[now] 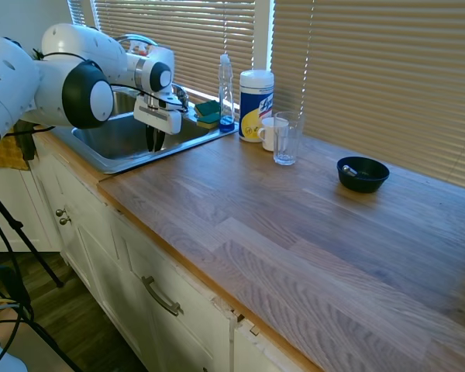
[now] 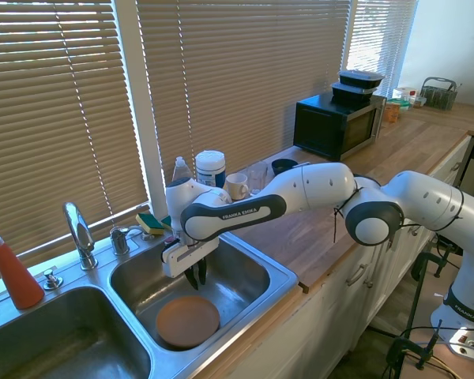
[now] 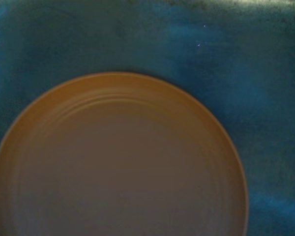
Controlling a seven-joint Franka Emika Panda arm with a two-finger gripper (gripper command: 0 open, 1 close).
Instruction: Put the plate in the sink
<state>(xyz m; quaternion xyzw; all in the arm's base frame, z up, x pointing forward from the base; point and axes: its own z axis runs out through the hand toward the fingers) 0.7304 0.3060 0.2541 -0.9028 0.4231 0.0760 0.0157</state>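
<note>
Second exterior view shows the pincer (image 2: pixel 196 275) hanging in the right basin of the sink (image 2: pixel 278 275), its two dark fingers pointing down and drawn near each other with nothing between them; whether they touch I cannot tell, the gap being too small to read. The plate (image 2: pixel 188 320) lies flat on the floor of that basin, below the fingertips and apart from them, toward the sink's front wall. From the wrist view the plate (image 3: pixel 119 162) sits level against the basin floor, its low rim whole and nothing on it.

By my judgement the plate is placed, and what remains is the retreat. To do it well, the arm should rise straight up before turning aside, so the fingers do not clip the plate's rim or scrape the basin wall. The faucet (image 2: pixel 80 233) stands at the sink's back edge, off to one side, and is no hindrance to a vertical lift. On the tabletop (image 1: pixel 294 232) beyond the sink's far end stand a soap bottle (image 1: pixel 226 91), a wipes canister (image 1: pixel 256 105), a mug (image 1: pixel 270 133) and a clear glass (image 1: pixel 287 138); any sideways swing should stay high above these.
</note>
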